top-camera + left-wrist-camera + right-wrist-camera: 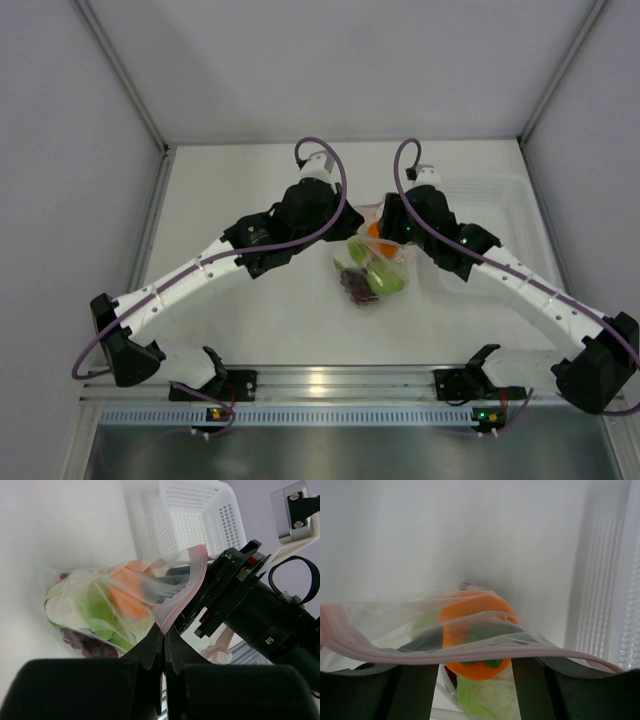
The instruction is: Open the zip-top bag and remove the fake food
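The zip-top bag [372, 262] lies on the worktop [260, 310], just right of centre between both arms, its mouth raised toward the far side. The fake food [107, 612] is inside, with the orange fruit [475, 615] nearest the mouth. The left pincer [165, 642] is pressed together on one pink lip of the zip strip [187, 587]. The right pincer [475, 666] stands spread, the other lip draped over its fingers [415, 690]. We judge the mouth partly parted. We should hold the left pinch firm and send the right in for the orange fruit, then carry it toward the white perforated basket [225, 525] at far right
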